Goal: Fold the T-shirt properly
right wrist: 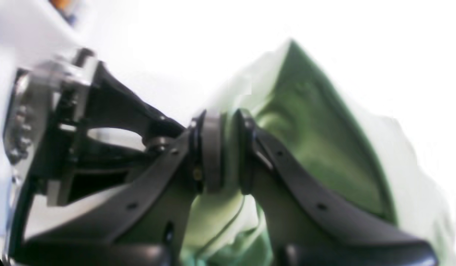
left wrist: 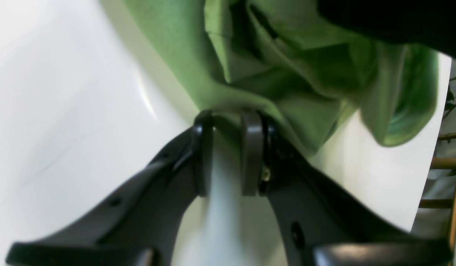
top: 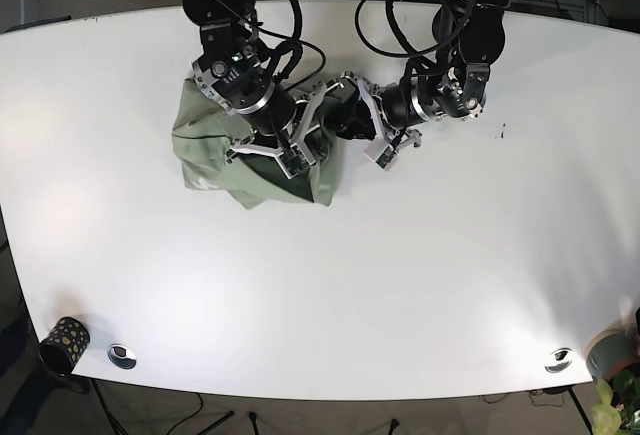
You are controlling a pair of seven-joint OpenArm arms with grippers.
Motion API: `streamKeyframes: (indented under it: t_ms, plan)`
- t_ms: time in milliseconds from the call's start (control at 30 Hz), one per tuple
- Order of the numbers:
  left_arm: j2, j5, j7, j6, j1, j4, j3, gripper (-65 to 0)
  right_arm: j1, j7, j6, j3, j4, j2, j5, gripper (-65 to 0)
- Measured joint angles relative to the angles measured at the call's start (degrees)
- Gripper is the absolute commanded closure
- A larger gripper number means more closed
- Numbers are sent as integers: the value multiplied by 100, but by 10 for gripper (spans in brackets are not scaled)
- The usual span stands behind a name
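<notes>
The green T-shirt (top: 225, 160) lies bunched in a crumpled heap on the white table (top: 420, 275), left of centre. My right gripper (top: 283, 150) reaches down over the heap's right part. In the right wrist view it (right wrist: 228, 147) is shut on a fold of the shirt (right wrist: 316, 147). My left gripper (top: 322, 113) comes in from the right at the heap's upper right edge. In the left wrist view it (left wrist: 228, 122) is partly open at an edge of the shirt (left wrist: 287, 74), and the cloth hangs in folds beyond the fingertips. The two grippers are close together.
A dark patterned cup (top: 62, 341) stands at the front left corner, with a metal disc (top: 121, 355) beside it. Another disc (top: 558, 359) and a potted plant (top: 612, 375) are at the front right. Cables hang behind the arms at the far edge.
</notes>
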Motion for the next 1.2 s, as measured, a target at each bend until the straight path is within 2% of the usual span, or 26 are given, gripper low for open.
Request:
streamKeyframes:
  t_ms: [167, 467, 533, 700, 767, 867, 933, 1000, 1200]
  plan:
    - [0, -11, 4, 0, 0, 0, 0, -113, 236, -33, 15, -11, -278, -208, -35, -63]
    - [-33, 55, 92, 4, 186, 280, -28, -110, 645, -33, 11, -295, -804, -221, -17, -73]
    - [-94, 83, 157, 7, 299, 490, -83, -110, 662, -17, 2, -297, -938, -216, -33, -111]
    - [-234, 166, 238, 9, 472, 953, -284, -110, 643, -35, 9, -297, -1060, -219, -17, -327]
    - [-361, 162, 236, 15, 485, 1069, -334, -110, 649, -33, 9, -299, -1049, -221, -17, -365]
    - [-498, 160, 227, 4, 577, 1231, -511, -110, 575, -61, 2, -284, -809, -214, 24, -363]
    - [-599, 138, 221, 4, 660, 1355, -715, -110, 492, -76, -33, -240, -505, -195, 306, -368]
    - [-732, 140, 240, 2, 713, 1410, -905, -110, 420, -52, 31, -116, -232, -186, 535, -369]
    - [-1078, 181, 240, 22, 662, 1488, -1237, -111, 321, -393, -33, 957, 321, -83, 994, -366]
